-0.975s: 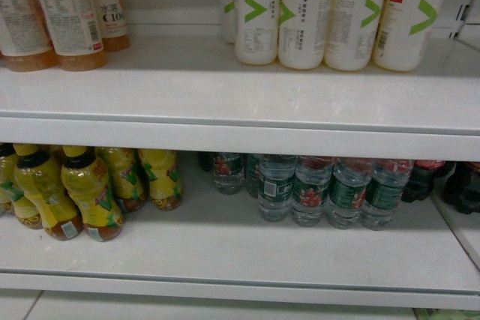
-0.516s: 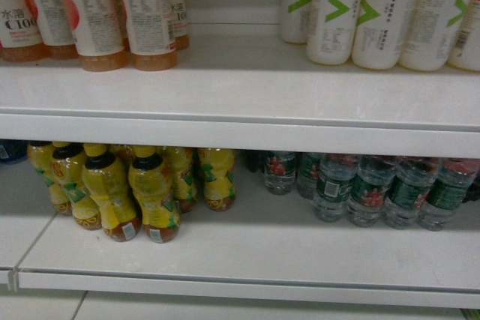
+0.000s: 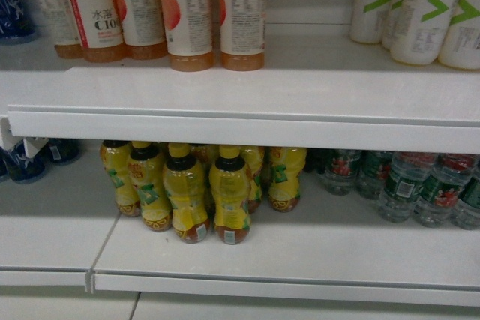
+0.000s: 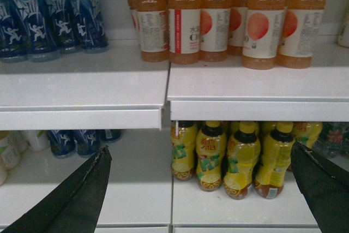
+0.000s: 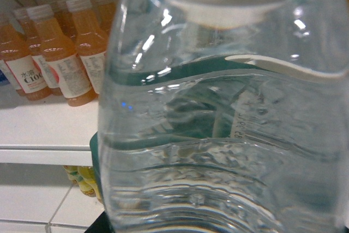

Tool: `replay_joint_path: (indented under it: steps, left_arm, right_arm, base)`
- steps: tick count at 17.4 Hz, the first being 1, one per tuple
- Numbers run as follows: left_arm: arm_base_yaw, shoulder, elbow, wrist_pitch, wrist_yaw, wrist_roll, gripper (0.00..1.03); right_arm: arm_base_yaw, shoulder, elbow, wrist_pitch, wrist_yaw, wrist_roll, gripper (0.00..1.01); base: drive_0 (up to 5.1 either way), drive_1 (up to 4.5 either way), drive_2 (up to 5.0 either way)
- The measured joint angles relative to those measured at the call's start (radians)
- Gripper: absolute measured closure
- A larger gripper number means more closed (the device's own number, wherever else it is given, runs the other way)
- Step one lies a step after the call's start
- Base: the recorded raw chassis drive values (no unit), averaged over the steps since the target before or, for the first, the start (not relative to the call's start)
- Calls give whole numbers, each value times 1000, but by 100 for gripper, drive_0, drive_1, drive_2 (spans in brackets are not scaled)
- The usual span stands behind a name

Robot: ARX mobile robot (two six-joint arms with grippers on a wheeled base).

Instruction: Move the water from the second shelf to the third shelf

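Right wrist view: water bottle (image 5: 229, 118) fills nearly the whole frame, clear ribbed plastic, green label edge showing at its lower left; right gripper itself isn't visible, so can't tell whether it's clamped on it. Left wrist view: left gripper (image 4: 202, 189) wide open, dark fingers (image 4: 71, 195) at the bottom corners, nothing between them. Head view: more water bottles (image 3: 405, 185) at right on the lower shelf (image 3: 300, 256), beside yellow tea bottles (image 3: 202, 192) at centre; orange drink bottles (image 3: 187, 13) upper left.
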Motion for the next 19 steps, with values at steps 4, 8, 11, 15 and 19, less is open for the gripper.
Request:
replay_joint_path:
  steps: [4,8,11,15,19]
  left_arm:
    - [0,0,0,0,0,0,5]
    - [0,0,0,0,0,0,5]
    - [0,0,0,1,0,0,5]
    - [0,0,0,-2,0,0,5]
    - [0,0,0,-1,0,0,5]
  right_arm:
    - [0,0,0,0,0,0,59]
    - [0,-2,0,0,0,0,59]
    - [0,-2,0,-1,0,0,59]
    - [0,-2,0,-2,2,0,59]
    - [1,-2,0,-2,0,0,59]
  base:
    - [-440,210,210]
    - [-431,219,219]
    - [-447,203,203]
    - [-447,203,203]
    - [-444,205,205]
